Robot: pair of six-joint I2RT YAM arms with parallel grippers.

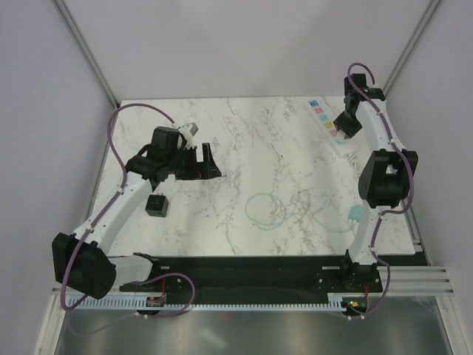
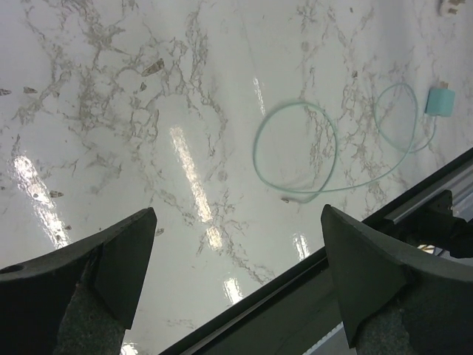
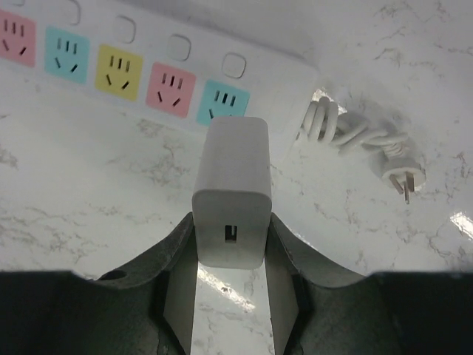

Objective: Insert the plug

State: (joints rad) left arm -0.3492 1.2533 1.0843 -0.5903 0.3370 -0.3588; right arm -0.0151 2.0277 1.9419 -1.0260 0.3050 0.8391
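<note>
My right claw [image 3: 230, 237] clamped on white charger plug [image 3: 233, 163], centre frame, just beside power strip [image 3: 284, 85]. Line prongs square over end teal socket [image 3: 222, 102], press straight, no tilt. Left claw [image 2: 236, 259] wide, empty. Black cube [image 1: 156, 205] lower left on worktop [image 1: 251, 148].

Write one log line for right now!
right gripper: shut on white charger | by power strip | left gripper: open | black plug: on table

Nothing legible anywhere. The strip [image 3: 148, 66], upper left, shows only coloured sockets with no lettering, and the white charger [image 3: 233, 185] at centre carries no brand or number I can make out.
</note>
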